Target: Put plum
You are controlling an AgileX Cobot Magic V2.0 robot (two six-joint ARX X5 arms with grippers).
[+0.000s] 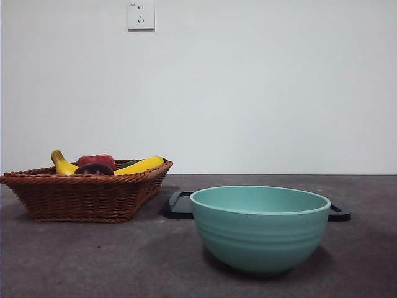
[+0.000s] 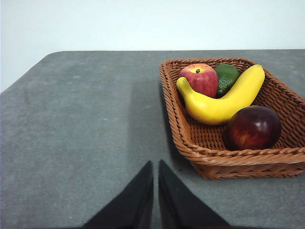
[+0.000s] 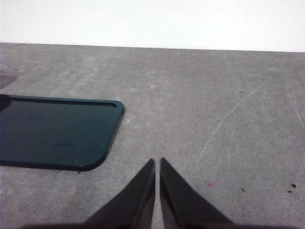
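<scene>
The plum (image 2: 253, 128) is a glossy dark maroon fruit lying in the near corner of the wicker basket (image 2: 224, 156); in the front view only the plum's top (image 1: 94, 169) shows above the basket's rim (image 1: 87, 194). My left gripper (image 2: 156, 164) is shut and hovers over bare table beside the basket, apart from the plum. My right gripper (image 3: 157, 162) is shut over bare table next to a dark tray (image 3: 52, 131). Neither gripper appears in the front view.
A red apple (image 2: 200, 78), a yellow banana (image 2: 221, 100) and a green fruit (image 2: 227, 76) share the basket. A teal bowl (image 1: 260, 226) stands near the front, with the dark tray (image 1: 178, 205) behind it.
</scene>
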